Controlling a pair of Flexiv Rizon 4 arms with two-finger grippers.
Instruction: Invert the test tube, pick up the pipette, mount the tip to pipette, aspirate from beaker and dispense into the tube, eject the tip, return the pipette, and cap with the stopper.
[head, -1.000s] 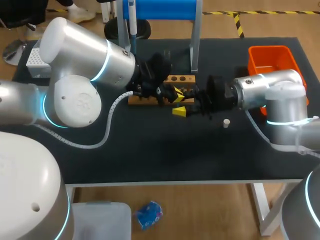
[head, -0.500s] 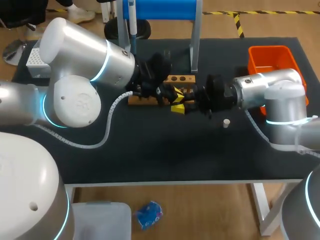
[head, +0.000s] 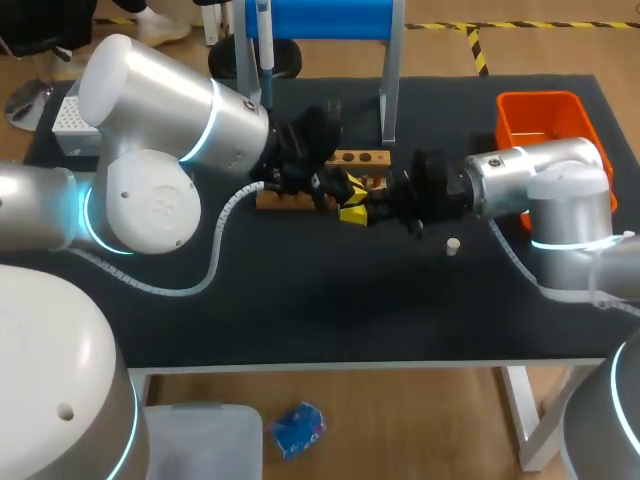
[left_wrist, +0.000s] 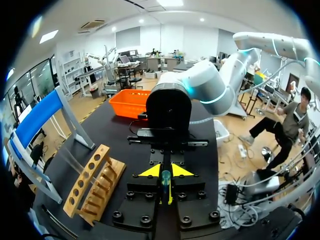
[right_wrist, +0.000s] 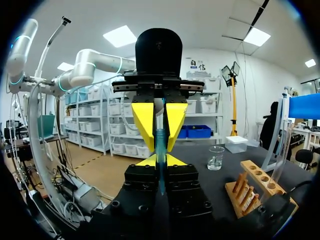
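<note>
The slim, clear, teal-tinted test tube (right_wrist: 160, 145) hangs above the middle of the black desk (head: 300, 310), on the near-edge side of the pale wooden rack with round holes (head: 362, 158), and both arms have it at once. The left gripper (head: 342, 188) pinches it between its yellow tips. The right gripper (head: 360, 213) faces it nose to nose, and its own tips look pressed onto the same tube from two sides. That shared hold is the main danger, as I judge it. If either arm turns or draws away while the other is clamped, the thin glass would take the twist and could crack or be wrenched askew. If the left lets go before the right's pinch is firm, the smooth tube could slide through the pads and drop onto the desk or the rack. The rack lies close beside both grippers, so a wide swing while turning the tube over might knock it. The small white stopper (head: 453, 245) sits on the desk near the right arm and could be swept off by a low sweep. Against the frame a second ago, the right gripper has closed. Its yellow tips then stood apart from each other, and now lie closed on the tube. The left arm, rack and stopper are where they were.
</note>
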